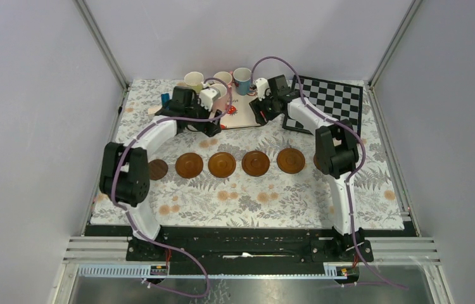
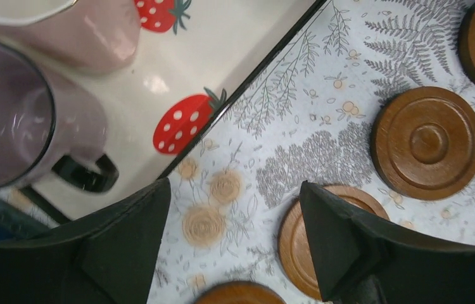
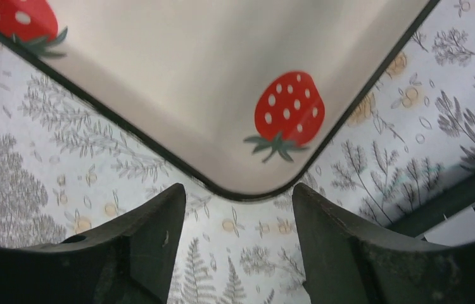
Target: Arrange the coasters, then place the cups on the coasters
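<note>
Overhead view: both arms reach toward the upper centre of the frame, across a worktop (image 1: pixel 254 197) covered by a fern-and-flower cloth. The coasters (image 1: pixel 221 164) lie in a row across the middle of the frame, none bearing a cup. The small dark coaster (image 1: pixel 158 169) sits at the left end, and the one at the right end is mostly hidden behind the right arm. Three of the cups show at top centre beyond the arms: a yellow-green cup (image 1: pixel 193 80), a pink cup (image 1: pixel 223 78) and a light blue cup (image 1: pixel 242 80). A chessboard (image 1: pixel 331 101) lies at upper right. Left wrist view: the left claw (image 2: pixel 233 190) hangs over the cloth just beside the edge of the strawberry tray (image 2: pixel 235 38), its jaws parted with nothing between them. A mauve-grey cup (image 2: pixel 7 120) with a dark handle stands on the tray at the left of the frame. Right wrist view: the right claw (image 3: pixel 240 190) hovers just below the tray's rounded corner, jaws likewise parted and empty.
</note>
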Motion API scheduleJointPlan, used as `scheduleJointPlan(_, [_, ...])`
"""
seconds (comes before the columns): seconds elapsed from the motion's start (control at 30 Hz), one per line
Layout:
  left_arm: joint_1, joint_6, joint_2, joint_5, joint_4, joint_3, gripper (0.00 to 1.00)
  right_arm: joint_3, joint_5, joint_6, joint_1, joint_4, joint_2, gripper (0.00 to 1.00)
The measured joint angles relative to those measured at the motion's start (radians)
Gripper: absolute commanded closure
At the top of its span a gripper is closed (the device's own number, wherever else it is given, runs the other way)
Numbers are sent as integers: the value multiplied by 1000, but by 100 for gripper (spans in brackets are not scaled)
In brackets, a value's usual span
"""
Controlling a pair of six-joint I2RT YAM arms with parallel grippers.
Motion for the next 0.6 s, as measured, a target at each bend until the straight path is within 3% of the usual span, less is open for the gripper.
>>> scheduleJointPlan(0.3, [-54,63,192,-37,71,105,31,171,25,66,14,34,140,46])
scheduleJointPlan(0.4, [-62,87,234,-45,86,127,37,210,27,83,14,38,179,54])
scheduleJointPlan(0.6, [-67,106,310,-88,134,163,46,235,27,95,15,25,235,59])
